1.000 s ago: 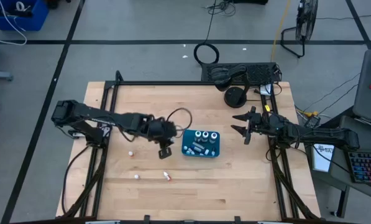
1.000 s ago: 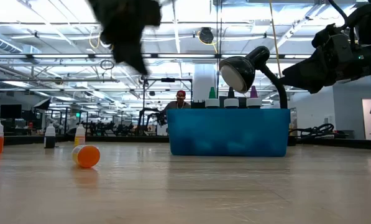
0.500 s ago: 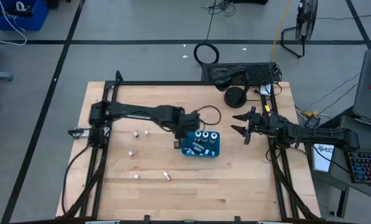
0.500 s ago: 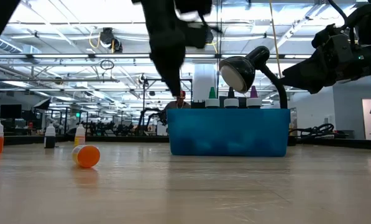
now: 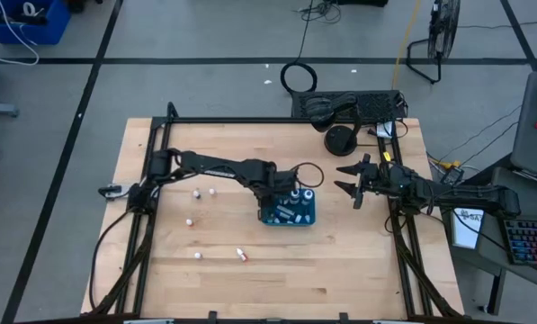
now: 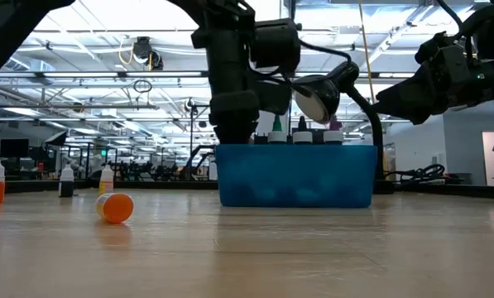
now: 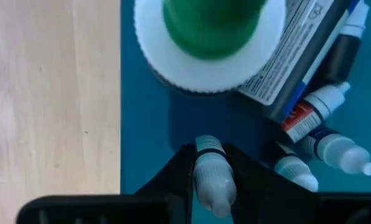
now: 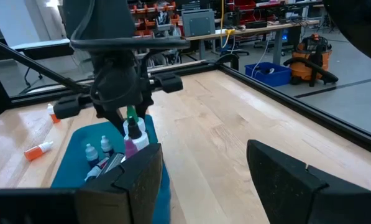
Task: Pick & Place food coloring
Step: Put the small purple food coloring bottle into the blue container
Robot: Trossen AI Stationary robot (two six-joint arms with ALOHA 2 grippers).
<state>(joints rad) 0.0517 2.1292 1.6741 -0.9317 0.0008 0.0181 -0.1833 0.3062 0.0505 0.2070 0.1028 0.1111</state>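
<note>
A teal box (image 5: 306,216) stands mid-table with upright bottles and several tiny white-capped food coloring bottles (image 7: 334,149) lying inside. My left gripper (image 5: 271,203) reaches down into the box's left end and is shut on one small whitish bottle (image 7: 213,177). More tiny bottles stand on the table left of the box (image 5: 197,192) (image 5: 189,220), and an orange one (image 6: 115,207) lies on its side. My right gripper (image 5: 342,178) hovers open to the right of the box, touching nothing. My left gripper pinches the small whitish bottle between its two fingers (image 7: 182,180), one on each side of its body below the dark neck band (image 7: 209,151). The fingers come from above, pointing down into the box. Whether the bottle stands on the box floor cannot be told.
A black desk lamp (image 5: 340,139) stands at the far right of the table, and a cable loop (image 5: 308,173) hangs by the left wrist. Loose bottles (image 5: 197,255) (image 5: 242,256) lie toward the near left. Bare wood stretches along the near edge.
My left arm has swung from the table's left-middle toward the right, over the teal box, and come down into its left end. The box has shifted a little toward the table's left edge.
</note>
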